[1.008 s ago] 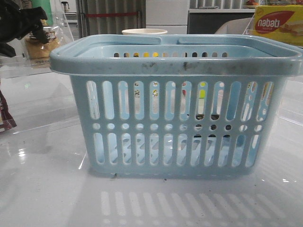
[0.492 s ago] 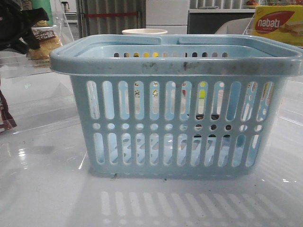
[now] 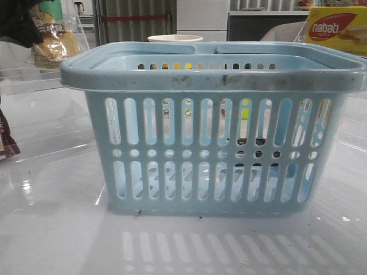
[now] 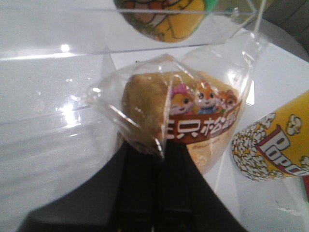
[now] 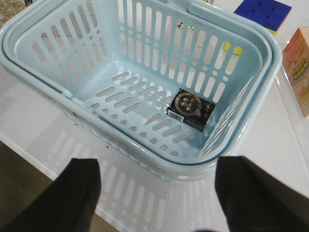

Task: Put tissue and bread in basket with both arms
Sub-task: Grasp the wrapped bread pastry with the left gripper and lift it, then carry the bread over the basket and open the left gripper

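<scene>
The light-blue basket (image 3: 212, 77) stands mid-table. The right wrist view shows its rim (image 5: 145, 152) and a small dark square pack (image 5: 190, 109) lying on its floor. The bread (image 3: 54, 48) in its clear pack hangs at the far left, above and behind the basket's left corner. My left gripper (image 3: 20, 26) holds it. In the left wrist view my left gripper (image 4: 161, 150) is shut on the clear wrapper's edge, and the bread (image 4: 193, 121) shows its brown label band. My right gripper (image 5: 157, 179) is open and empty, above the basket's near side.
A yellow-red nabati box (image 3: 337, 28) stands at the back right, and a white cup (image 3: 175, 38) behind the basket. A popcorn cup (image 4: 270, 150) and a clear plastic box (image 4: 145, 29) are close to the bread. An orange box (image 5: 299, 67) and a coloured cube (image 5: 263, 12) lie beyond the basket.
My left gripper has lifted the bread pack a little and drawn up toward the top left corner. The basket has not moved.
</scene>
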Controlling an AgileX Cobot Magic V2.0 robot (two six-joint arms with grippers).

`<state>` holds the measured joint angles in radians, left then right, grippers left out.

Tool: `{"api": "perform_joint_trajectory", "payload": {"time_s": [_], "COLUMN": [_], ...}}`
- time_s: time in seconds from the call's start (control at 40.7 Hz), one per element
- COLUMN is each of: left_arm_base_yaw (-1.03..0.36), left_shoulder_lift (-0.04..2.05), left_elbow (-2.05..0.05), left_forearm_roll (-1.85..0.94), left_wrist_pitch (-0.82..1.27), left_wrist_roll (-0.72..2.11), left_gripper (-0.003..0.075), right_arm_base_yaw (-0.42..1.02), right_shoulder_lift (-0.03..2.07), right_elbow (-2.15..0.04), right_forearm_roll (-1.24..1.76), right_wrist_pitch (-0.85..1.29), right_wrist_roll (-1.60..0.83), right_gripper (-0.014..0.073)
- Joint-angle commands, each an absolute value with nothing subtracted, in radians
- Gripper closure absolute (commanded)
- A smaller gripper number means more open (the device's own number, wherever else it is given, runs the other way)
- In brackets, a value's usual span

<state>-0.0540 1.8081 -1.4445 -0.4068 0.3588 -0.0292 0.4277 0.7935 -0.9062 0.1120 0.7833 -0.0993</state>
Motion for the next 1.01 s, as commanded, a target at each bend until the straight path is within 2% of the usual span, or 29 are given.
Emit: {"api": "perform_joint_trajectory", "payload": {"time_s": [0.0, 0.418, 0.689, 0.984], "left_arm_base_yaw": [-0.056, -0.113, -0.327, -0.535], "left_shoulder_lift": [1.690, 1.440, 1.369, 1.460], "left_elbow": [-1.481, -1.481, -1.481, -1.481], "left_forearm_roll": [-0.411, -0.413, -0.413, -0.413], "left_wrist_pitch": [0.341, 0.593, 0.690, 0.693], "left_wrist_roll": [0.000, 0.251, 0.320, 0.320], "left_gripper": [0.0627, 0.0627, 0.0627, 0.0627], "right_arm_base_yaw": [0.428, 0.428, 0.428, 0.428], "right_shoulder_lift": [0.786, 0.786, 0.786, 0.786], "right_elbow": [-0.933, -0.933, -0.933, -0.933], "right_forearm_roll": [0.111, 0.111, 0.111, 0.111], "right_wrist_pitch": [0.714, 0.714, 0.714, 0.714], "right_wrist_roll": [-0.112, -0.112, -0.112, -0.112], "right_gripper": [0.0001, 0.0001, 0.0001, 0.0001]}}
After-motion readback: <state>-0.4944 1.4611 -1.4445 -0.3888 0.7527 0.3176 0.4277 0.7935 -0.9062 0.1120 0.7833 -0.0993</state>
